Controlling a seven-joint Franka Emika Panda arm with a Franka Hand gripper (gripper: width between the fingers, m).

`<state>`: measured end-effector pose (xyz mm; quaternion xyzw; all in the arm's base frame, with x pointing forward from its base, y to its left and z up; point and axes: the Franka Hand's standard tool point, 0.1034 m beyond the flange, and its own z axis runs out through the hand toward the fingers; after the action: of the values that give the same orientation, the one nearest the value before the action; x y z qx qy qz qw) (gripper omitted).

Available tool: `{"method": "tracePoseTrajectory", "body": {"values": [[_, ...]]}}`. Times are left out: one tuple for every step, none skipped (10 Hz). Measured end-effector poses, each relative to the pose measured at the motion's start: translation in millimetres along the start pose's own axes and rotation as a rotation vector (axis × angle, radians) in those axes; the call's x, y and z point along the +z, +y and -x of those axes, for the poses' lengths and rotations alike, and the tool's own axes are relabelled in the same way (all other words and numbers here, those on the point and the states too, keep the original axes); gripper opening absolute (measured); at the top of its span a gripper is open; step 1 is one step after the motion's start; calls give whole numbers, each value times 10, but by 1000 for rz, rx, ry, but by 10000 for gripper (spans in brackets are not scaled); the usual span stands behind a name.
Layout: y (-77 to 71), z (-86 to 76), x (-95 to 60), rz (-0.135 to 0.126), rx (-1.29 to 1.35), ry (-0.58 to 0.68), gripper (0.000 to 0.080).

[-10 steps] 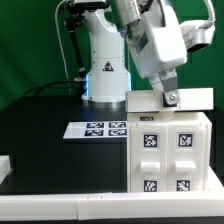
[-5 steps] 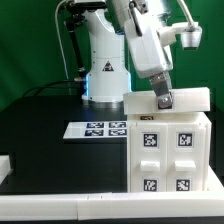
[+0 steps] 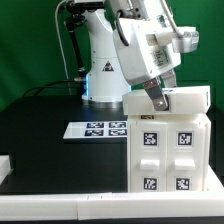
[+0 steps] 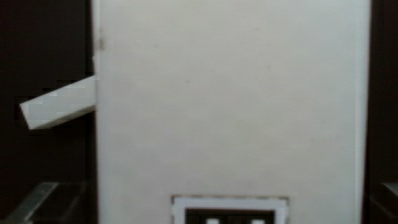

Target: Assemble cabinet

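Observation:
The cabinet (image 3: 167,150) is a large white box at the exterior view's lower right, with two tall tagged doors facing the camera. A flat white top panel (image 3: 190,100) lies across its top. My gripper (image 3: 154,99) reaches down at a tilt to the front edge of that panel, at its left half. In the wrist view a tall white surface (image 4: 231,100) with a tag at its near end fills the frame. A small slanted white piece (image 4: 57,105) shows beside it. The fingers are dark blurs at the frame corners, so their grip is unclear.
The marker board (image 3: 98,128) lies flat on the black table left of the cabinet. The robot base (image 3: 100,75) stands behind it. A white piece (image 3: 4,166) sits at the exterior view's left edge. A green wall closes the back.
My gripper has stayed in place at the cabinet's top edge, and the wrist has tilted more. The top panel seems to have shifted slightly left.

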<state>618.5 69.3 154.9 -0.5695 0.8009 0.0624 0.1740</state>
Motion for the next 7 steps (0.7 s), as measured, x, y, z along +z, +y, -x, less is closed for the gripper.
{"method": "tracePoseTrajectory", "body": {"values": [[1,20,-20,-2,-5,-2,742],[2,51,-61,-9,-12,-6,788],[3,76,-113,-19,-18,-8,796],[-6,94,-178,-35,-17,-13,796],[-27,125,-268,-55,3,-29,797],[-59,152,-348,-67,3,-37,797],[-74,160,-371,-70,-7,-38,797]]}}
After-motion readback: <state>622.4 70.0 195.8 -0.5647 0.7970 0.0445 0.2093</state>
